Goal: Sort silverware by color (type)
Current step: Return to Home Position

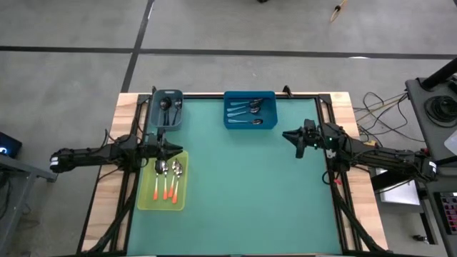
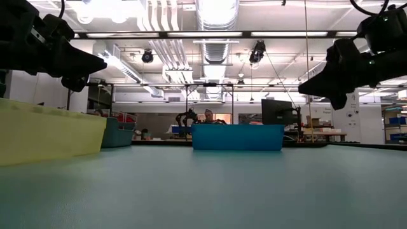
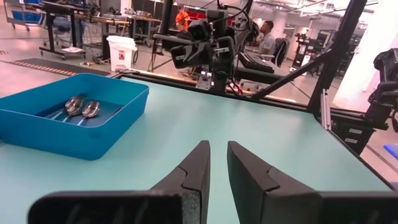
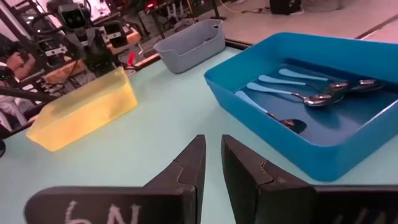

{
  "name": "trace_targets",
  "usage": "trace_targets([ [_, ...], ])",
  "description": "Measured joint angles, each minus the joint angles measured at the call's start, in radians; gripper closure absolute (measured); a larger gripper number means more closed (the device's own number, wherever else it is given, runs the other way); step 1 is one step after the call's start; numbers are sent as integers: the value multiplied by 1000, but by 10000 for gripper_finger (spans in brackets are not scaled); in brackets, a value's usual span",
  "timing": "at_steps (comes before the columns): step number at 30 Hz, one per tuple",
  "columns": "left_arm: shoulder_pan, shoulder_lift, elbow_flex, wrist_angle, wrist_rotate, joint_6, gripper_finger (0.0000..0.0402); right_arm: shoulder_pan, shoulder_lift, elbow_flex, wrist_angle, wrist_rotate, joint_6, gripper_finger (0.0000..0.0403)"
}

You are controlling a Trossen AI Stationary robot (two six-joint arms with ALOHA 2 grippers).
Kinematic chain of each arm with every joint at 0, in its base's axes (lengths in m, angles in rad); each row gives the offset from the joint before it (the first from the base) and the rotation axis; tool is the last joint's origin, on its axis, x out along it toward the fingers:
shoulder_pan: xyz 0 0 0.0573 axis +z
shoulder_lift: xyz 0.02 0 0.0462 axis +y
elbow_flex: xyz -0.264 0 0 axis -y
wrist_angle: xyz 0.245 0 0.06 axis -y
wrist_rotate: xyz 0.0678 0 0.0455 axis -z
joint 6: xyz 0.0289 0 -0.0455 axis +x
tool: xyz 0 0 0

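Currently the left gripper (image 1: 167,148) hangs above the table at its left edge, directly over the far rim of the translucent yellow plastic bin (image 1: 183,204). Its fingers stand a narrow gap apart and grasp nothing. The right gripper (image 1: 291,135) hangs over the table right of its middle, also parted by a narrow gap and empty.

All visible silverware lies in bins:
- The orange-handled spoons with shiny metal bowls (image 1: 166,187) lie in the yellow bin.
- The all-dark metal spoons (image 1: 166,107) lie in the grey-blue plastic bin (image 1: 168,91) at the far left corner.
- The light-blue-handled spoons (image 1: 246,111) lie in the bright blue rectangular plastic bin (image 1: 250,93) at the middle of the far edge.

The teal table surface (image 1: 250,193) shows no loose spoon.

Hazards, as judged:
- The left gripper is the closest part to any bin. If it drops while it withdraws, a finger could catch the yellow rim and drag or tip the bin.
- The same arm passes close to the near end of the grey-blue bin, so a sideways swing could nudge it.
- The right gripper stands close to the near right corner of the bright blue bin but carries little risk.

Limits of view:
- The left arm covers the strip of table between the grey-blue and yellow bins, so a spoon there would not show.
- The spoons overlap, which makes exact counts uncertain.
- The low view shows only bin walls, not contents.
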Motion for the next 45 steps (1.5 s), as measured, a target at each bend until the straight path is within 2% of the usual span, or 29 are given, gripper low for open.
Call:
trace_targets([
  [5, 0, 0, 0, 0, 0, 0, 364, 0, 0, -1, 6, 9, -25, 359],
  [11, 0, 1, 0, 0, 0, 0, 364, 32, -47, -59, 0, 15, -180, 359],
  [16, 0, 1, 0, 0, 0, 0, 364, 61, -122, -59, -49, 131, -206, 359],
  [23, 0, 1, 1, 0, 0, 0, 364, 197, -256, -60, -97, 215, -363, 359],
  [27, 0, 2, 1, 0, 0, 0, 364, 268, -351, -60, -169, 304, -403, 359],
  [29, 0, 2, 1, 0, 0, 0, 364, 292, -397, -60, -169, 312, -468, 359],
  [33, 0, 3, 1, -1, -1, 0, 364, 315, -402, -60, -171, 318, -581, 359],
  [45, 0, 8, 1, -1, 0, 0, 364, 400, -402, -60, -175, 310, -536, 359],
])
